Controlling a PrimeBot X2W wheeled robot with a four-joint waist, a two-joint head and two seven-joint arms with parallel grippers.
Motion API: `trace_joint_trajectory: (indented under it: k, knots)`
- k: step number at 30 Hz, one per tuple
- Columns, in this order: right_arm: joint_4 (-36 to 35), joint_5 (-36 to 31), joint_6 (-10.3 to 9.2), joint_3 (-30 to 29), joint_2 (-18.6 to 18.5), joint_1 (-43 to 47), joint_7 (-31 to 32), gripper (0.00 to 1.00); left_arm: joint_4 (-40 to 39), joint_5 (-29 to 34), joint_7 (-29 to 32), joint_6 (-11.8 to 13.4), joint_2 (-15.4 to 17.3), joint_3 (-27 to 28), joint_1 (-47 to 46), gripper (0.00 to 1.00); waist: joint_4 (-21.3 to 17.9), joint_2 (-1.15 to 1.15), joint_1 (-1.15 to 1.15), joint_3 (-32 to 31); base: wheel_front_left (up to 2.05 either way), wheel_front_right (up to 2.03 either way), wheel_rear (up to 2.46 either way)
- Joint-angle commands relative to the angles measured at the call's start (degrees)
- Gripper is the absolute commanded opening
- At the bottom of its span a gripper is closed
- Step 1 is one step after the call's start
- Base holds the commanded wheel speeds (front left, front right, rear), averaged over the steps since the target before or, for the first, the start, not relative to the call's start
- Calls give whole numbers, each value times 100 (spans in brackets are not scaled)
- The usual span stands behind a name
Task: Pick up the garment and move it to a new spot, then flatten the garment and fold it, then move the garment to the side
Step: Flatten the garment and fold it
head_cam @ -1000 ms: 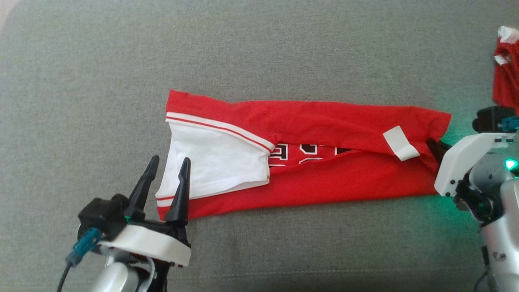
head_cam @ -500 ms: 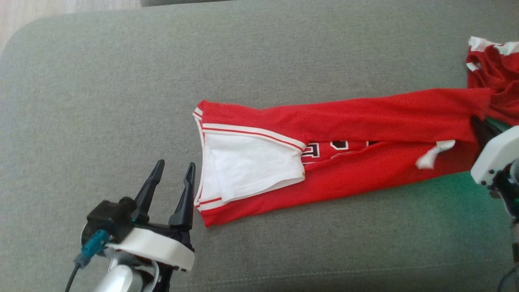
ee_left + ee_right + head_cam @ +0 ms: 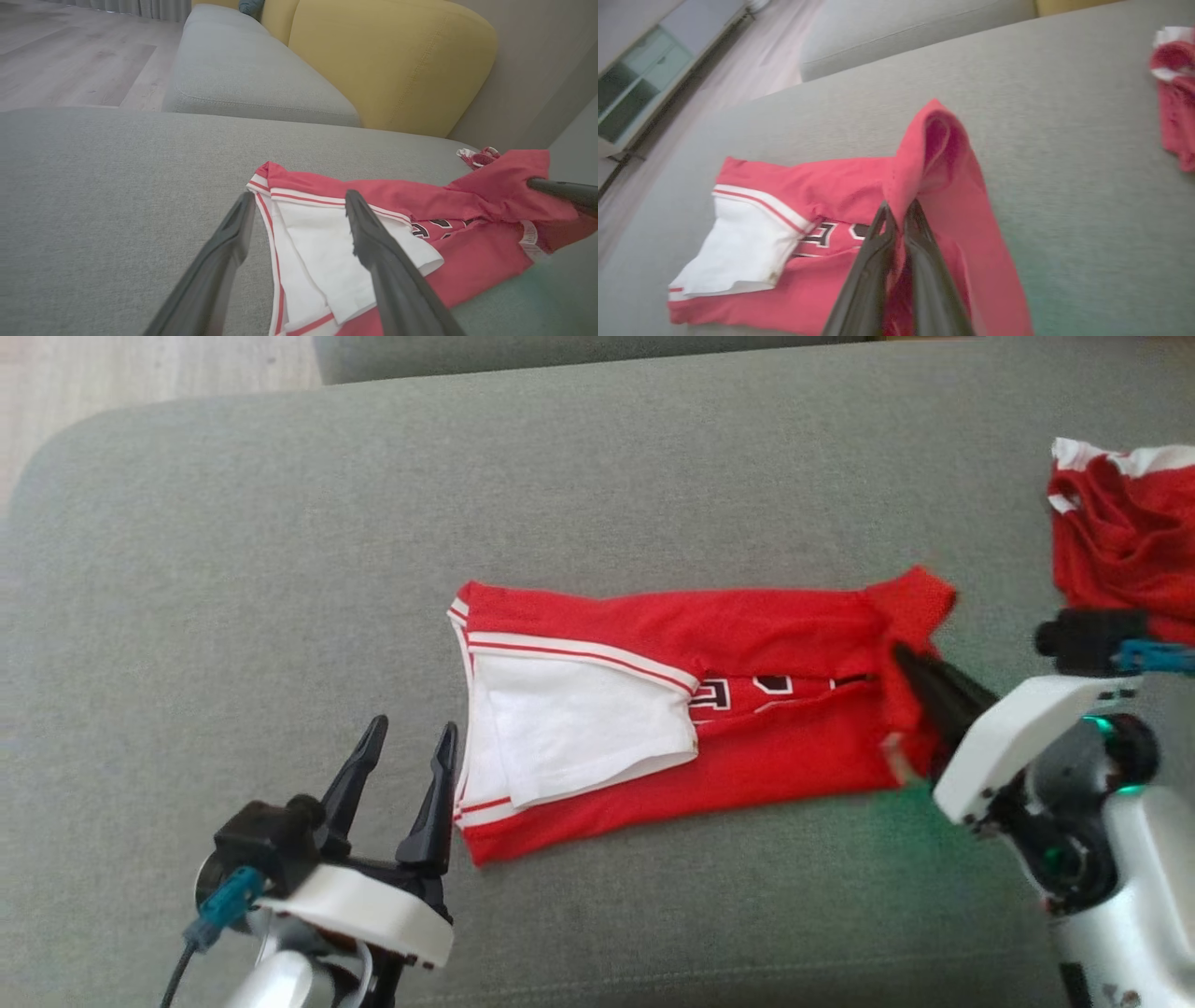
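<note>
The right pincer has pulled one end of the garment back over itself
It is clamped on that raised red end; the left pincer gapes empty beside the white sleeve, above the grey cushion

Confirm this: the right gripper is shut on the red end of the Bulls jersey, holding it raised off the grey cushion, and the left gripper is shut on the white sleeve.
Wrong: the left gripper is open and grips nothing, beside the white sleeve, as the head view shows. The right gripper is indeed shut on the raised end of the jersey.
</note>
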Motion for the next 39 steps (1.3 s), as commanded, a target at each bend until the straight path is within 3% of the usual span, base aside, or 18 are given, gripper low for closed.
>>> trace_joint_trajectory:
  k: [1, 9, 15, 25, 35, 36, 37, 38, 39]
  knots:
    - [-345, 119, 37, 212, -35, -40, 0, 0, -154, -12, 3, 12, 55, 193, -197, 100, 64, 0, 0, -44, 0, 0, 0]
    - [-829, 589, 37, 1080, 207, -91, -41, 0, -131, -66, -10, 22, 36, 187, -170, 100, 400, 0, 0, -141, 0, 0, 0]
    - [-592, 781, 37, 1725, 635, -443, -193, 0, -105, -86, -28, 3, 7, 160, -188, 100, 732, 0, 0, -138, 0, 0, 0]
    - [1112, 943, 37, 2337, 1005, -1223, -959, 0, -60, -93, -54, -12, -56, 101, -245, 100, 1363, 0, 0, -60, 0, 0, 0]
    - [2433, 1559, 37, 2889, 1014, -1889, -1709, 0, 34, -106, -90, -44, -102, 76, -283, 100, 1540, 0, 0, -42, 0, 0, 0]
    - [2546, 1618, 37, 2946, 1014, -1948, -1800, 10, 42, -106, -91, -48, -108, 68, -289, 100, 1543, 0, 0, -42, 0, 0, 0]
    - [2619, 1699, 37, 3018, 1015, -2003, -1890, 45, 50, -106, -93, -52, -111, 61, -295, 100, 1546, 0, 0, -42, 0, 0, 0]
    - [2663, 1798, 37, 3097, 1015, -2052, -1976, 87, 58, -107, -94, -55, -112, 57, -300, 100, 1544, 0, 0, -41, 0, 0, 0]
    - [2663, 1798, 37, 3097, 1015, -2052, -1976, 87, 58, -107, -94, -55, -112, 57, -300, 100, 1544, 0, 0, -41, 0, 0, 0]
